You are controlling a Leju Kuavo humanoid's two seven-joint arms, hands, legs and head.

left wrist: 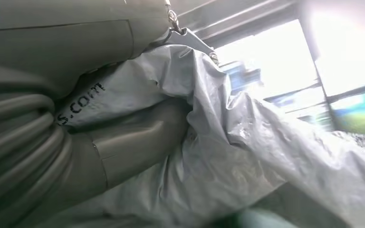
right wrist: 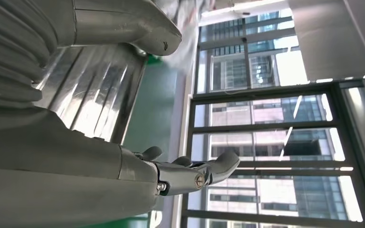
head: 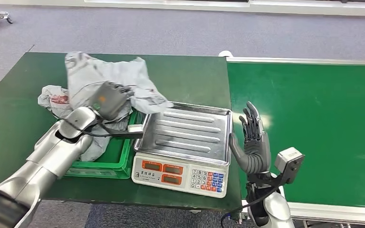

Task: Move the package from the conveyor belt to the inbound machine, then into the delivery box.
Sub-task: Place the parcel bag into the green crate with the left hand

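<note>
Tabletop [head: 14, 95], dark green, carries a green plastic crate [head: 105, 164] at its near left. Above the crate the left hand [head: 110, 98] grips a crumpled grey plastic mailer package [head: 95, 76], fingers clenched into it. Right of the crate sits a white electronic scale [head: 180, 176] with ribbed steel pan. Further right, the right hand [head: 253, 142] is upright, fingers released, beside the green conveyor belt [head: 323, 118].

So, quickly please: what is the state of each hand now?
Left hand: closed, holding the grey package above the green box.
Right hand: open, holding nothing, beside the scale.
</note>
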